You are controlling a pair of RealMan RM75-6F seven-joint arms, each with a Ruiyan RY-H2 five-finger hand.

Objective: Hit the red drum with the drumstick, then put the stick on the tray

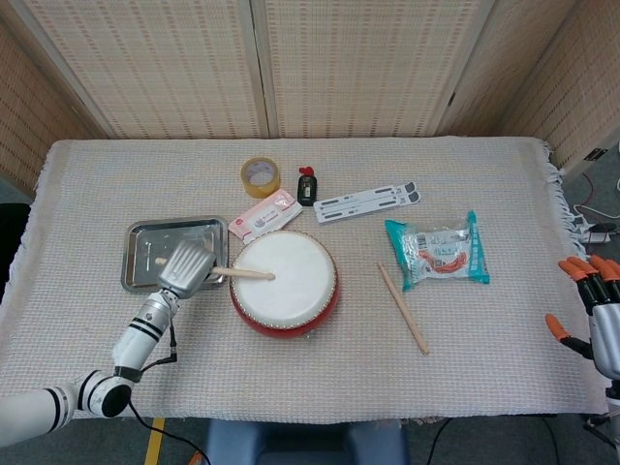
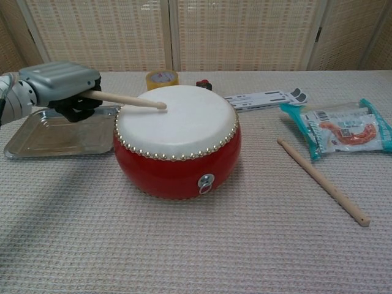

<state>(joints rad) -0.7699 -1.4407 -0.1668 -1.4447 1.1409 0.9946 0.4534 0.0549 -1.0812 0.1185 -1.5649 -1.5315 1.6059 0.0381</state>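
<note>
The red drum (image 1: 285, 288) (image 2: 176, 160) with its white skin stands at the middle of the table. My left hand (image 1: 187, 267) (image 2: 59, 83) grips a wooden drumstick (image 1: 242, 273) (image 2: 125, 100) just left of the drum, above the tray's right edge. The stick's tip rests on or just above the left part of the skin. The steel tray (image 1: 141, 250) (image 2: 37, 136) lies left of the drum. My right hand (image 1: 593, 315), with orange fingertips, hangs open at the table's right edge, far from everything.
A second drumstick (image 1: 402, 307) (image 2: 323, 181) lies right of the drum. Beyond it sits a teal snack packet (image 1: 438, 252) (image 2: 345, 129). Behind the drum are a tape roll (image 1: 261, 176), a pink packet (image 1: 263, 215), a small black bottle (image 1: 307, 186) and a white strip (image 1: 367, 201).
</note>
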